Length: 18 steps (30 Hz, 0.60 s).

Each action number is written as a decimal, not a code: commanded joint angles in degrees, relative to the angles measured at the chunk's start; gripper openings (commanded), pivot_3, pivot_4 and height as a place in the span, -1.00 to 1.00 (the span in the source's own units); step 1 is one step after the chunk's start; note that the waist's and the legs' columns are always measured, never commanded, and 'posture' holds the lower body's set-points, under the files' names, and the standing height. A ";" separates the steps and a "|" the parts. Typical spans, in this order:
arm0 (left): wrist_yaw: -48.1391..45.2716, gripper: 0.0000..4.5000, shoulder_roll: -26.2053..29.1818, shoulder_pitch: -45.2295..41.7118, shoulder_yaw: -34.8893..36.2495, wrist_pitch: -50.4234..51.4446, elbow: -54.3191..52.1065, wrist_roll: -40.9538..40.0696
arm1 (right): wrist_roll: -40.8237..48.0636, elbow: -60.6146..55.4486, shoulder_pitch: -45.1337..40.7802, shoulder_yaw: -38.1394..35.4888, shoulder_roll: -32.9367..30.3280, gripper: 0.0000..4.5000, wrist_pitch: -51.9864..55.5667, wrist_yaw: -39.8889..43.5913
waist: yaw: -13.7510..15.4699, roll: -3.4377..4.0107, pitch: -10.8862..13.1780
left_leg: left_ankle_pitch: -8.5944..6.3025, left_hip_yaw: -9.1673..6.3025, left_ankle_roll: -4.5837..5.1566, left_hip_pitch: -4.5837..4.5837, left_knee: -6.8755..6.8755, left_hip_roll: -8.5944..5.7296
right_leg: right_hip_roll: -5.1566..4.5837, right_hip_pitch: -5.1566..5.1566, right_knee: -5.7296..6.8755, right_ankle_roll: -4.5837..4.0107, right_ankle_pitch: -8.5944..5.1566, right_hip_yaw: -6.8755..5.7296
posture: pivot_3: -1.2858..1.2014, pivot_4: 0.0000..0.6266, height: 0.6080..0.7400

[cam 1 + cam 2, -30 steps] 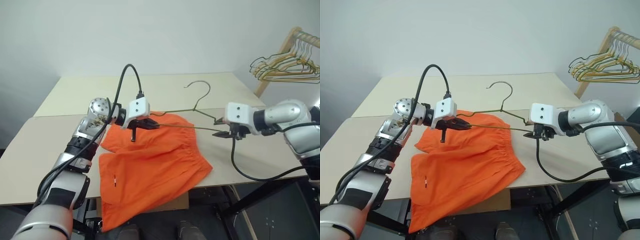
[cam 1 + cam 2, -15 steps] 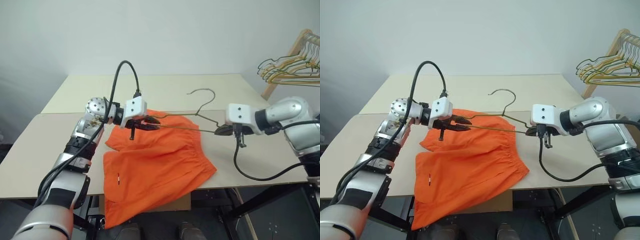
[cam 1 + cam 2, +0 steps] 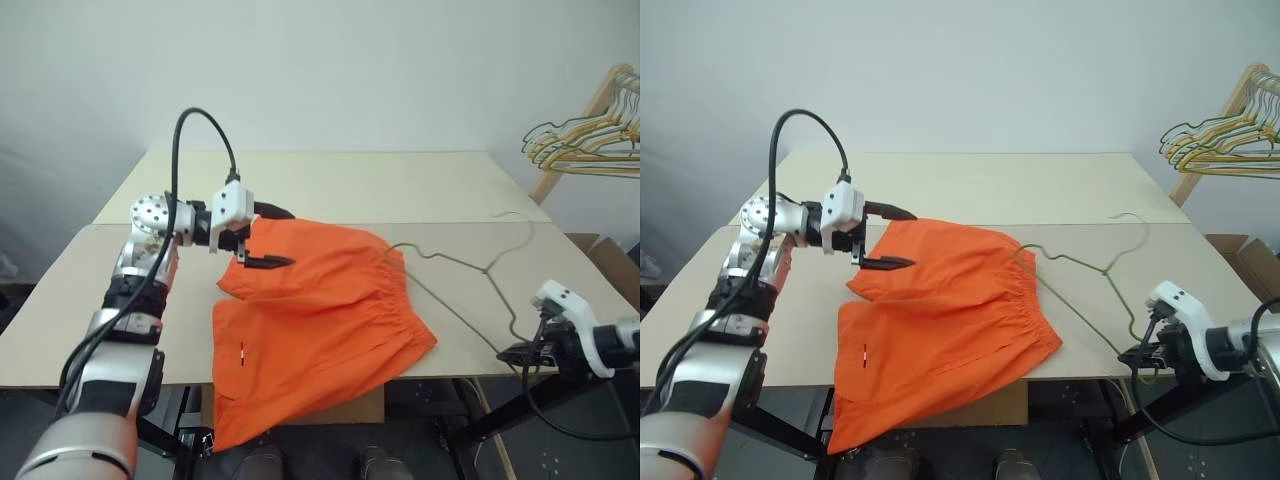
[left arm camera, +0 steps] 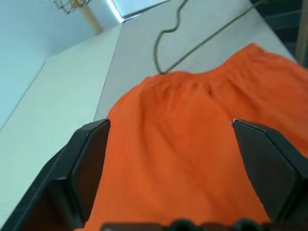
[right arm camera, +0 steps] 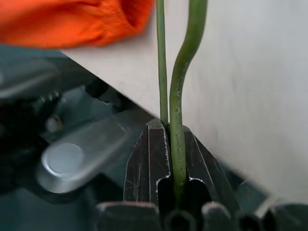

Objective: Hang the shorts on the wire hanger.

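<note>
Pinching the wire hanger (image 3: 470, 285), your right pincer (image 3: 520, 353) is clamping both wires at one corner, just off the desk (image 3: 330, 185) edge. Your left pincer (image 3: 268, 238) is hovering with its fingers spread wide over the far corner of the shorts (image 3: 320, 320), gripping nothing. The hanger's other end is reaching to the shorts' waistband; the shorts are lying flat, drooping over the near edge.

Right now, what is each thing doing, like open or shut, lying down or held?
shorts: lying flat on the table, one leg drooping over the front edge.
wire hanger: one end at the waistband, corner held.
left gripper: open, over the shorts.
right gripper: shut on the wire hanger.
table: standing under it all.
</note>
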 commanded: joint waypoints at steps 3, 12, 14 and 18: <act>0.93 0.97 -0.05 3.26 1.64 4.68 -11.77 -4.59 | 2.74 7.87 -6.06 1.00 1.63 -1.00 10.29 -3.54 | 0.06 0.00 0.00 | 0.04 -0.01 -0.01 0.02 0.06 -0.02 | 0.02 0.01 0.01 0.04 0.06 0.05 | 0.12 -1.00 1.00; 0.78 0.97 1.18 5.98 2.24 8.31 -17.56 -7.32 | 7.30 6.40 -8.12 7.85 -1.75 -1.00 11.11 2.27 | 0.37 0.03 -0.01 | 0.05 -0.06 0.02 -0.03 0.09 -0.03 | 0.07 0.01 -0.02 0.13 0.08 0.07 | 0.14 -1.00 1.00; 0.86 0.97 1.41 6.20 2.17 8.60 -17.94 -7.62 | 8.36 5.65 -7.80 8.87 -2.83 -1.00 11.10 3.57 | 0.54 0.03 -0.01 | 0.05 -0.07 0.02 -0.10 0.09 -0.05 | 0.07 0.00 -0.07 0.26 0.11 0.08 | 0.15 -1.00 1.00; 0.99 0.97 1.70 6.71 2.06 9.02 -18.73 -7.99 | 10.17 4.73 -7.51 10.04 -4.29 -1.00 11.16 5.46 | 0.77 0.03 -0.01 | 0.04 -0.07 0.03 -0.09 0.09 -0.04 | 0.06 0.01 -0.10 0.18 0.04 0.07 | 0.15 -1.00 1.00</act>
